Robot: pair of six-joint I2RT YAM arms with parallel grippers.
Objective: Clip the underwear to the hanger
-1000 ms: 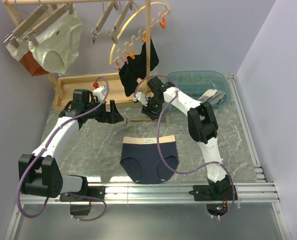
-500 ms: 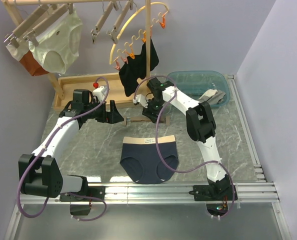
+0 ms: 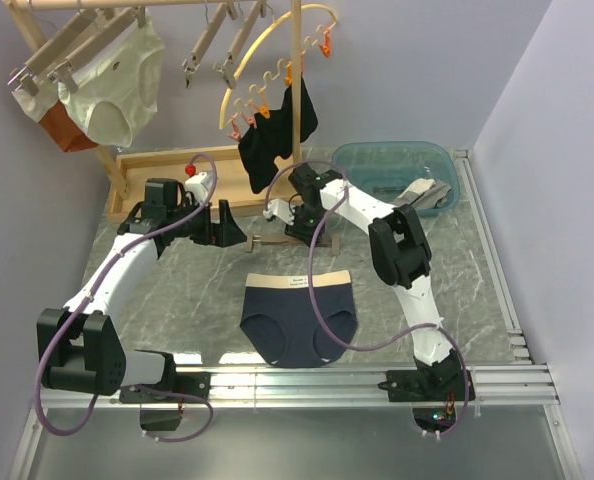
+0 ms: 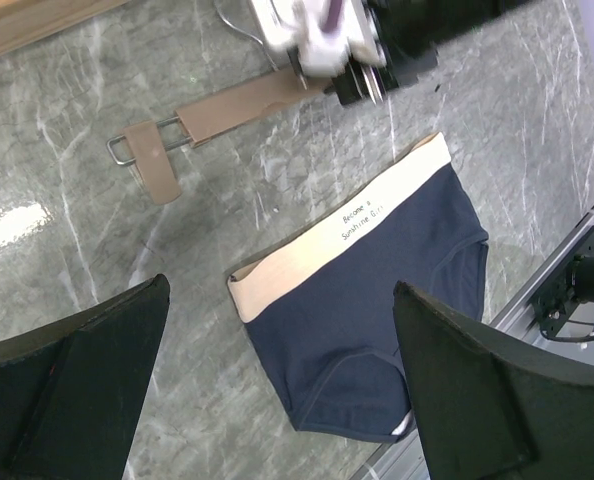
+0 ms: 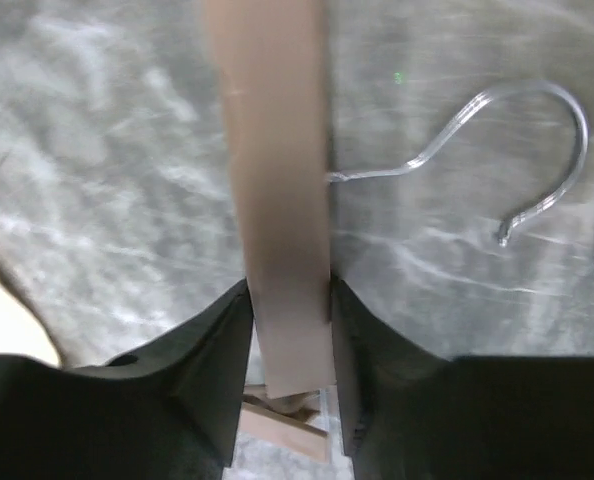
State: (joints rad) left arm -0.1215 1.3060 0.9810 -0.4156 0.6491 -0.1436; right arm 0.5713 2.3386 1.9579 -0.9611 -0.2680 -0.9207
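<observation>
Gripping the hanger [image 5: 277,180] bar: right gripper [image 5: 289,300] is closed on it near 1 end. Left gripper [image 3: 229,228] is held wide open, empty. Underwear [image 3: 299,318] is laid flat mid-frame, just below the hanger. Bar should be carried level and 1 clip lined up with the waistband.

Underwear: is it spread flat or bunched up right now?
Spread flat. The underwear lies open on the table, with its tan waistband straight and both leg openings showing in the top and left wrist views.

The beige waistband [image 4: 322,243] of the navy underwear [image 4: 367,320] carries two lines of small dark print, "Become a" above "Sunshine Gi…", the last letters unclear.
</observation>
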